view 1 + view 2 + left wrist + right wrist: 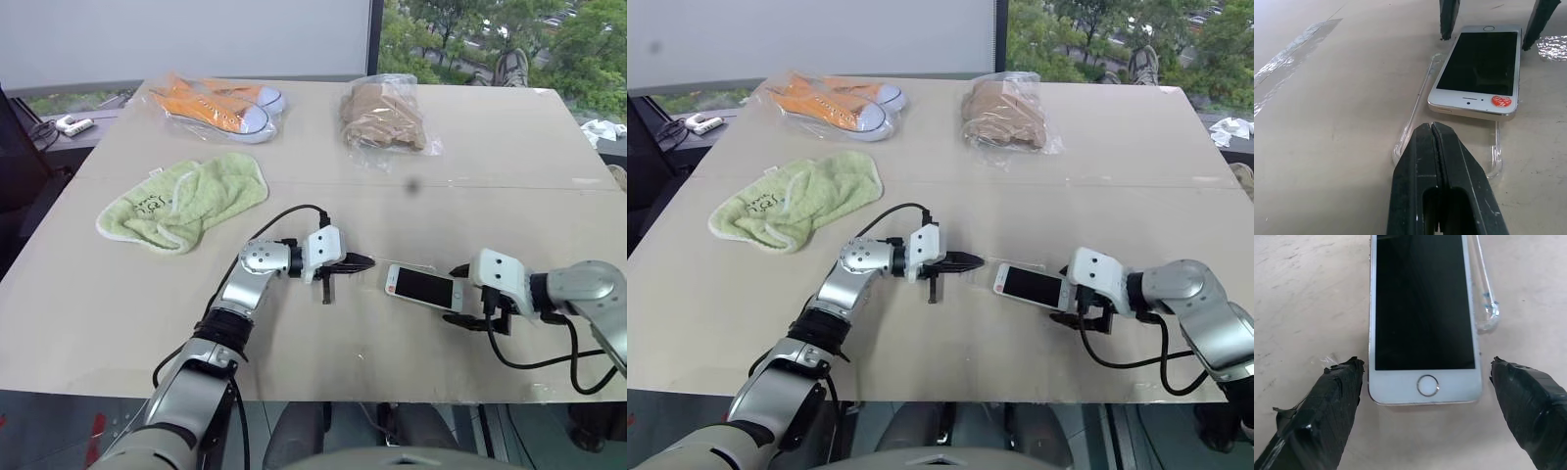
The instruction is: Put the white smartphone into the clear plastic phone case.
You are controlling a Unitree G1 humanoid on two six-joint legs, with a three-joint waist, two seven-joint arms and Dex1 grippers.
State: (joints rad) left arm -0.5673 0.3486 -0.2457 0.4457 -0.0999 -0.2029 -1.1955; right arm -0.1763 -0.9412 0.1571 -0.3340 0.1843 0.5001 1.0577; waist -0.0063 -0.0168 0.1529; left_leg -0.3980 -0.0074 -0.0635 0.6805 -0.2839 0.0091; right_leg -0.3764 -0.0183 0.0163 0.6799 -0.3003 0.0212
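Now the white smartphone point(1476, 68) lies askew on the clear plastic phone case point(1415, 112); left gripper point(359, 262) closed & empty, right gripper point(1425, 382) wide open. A careless push could slide phone off case w/o seating.

White smartphone point(1476, 68): small round red sticker point(1501, 101) on the white bezel, at about 5 o'clock from the screen centre in the left wrist view. White lettering on it, possibly a few characters, not legible. No other readable text.
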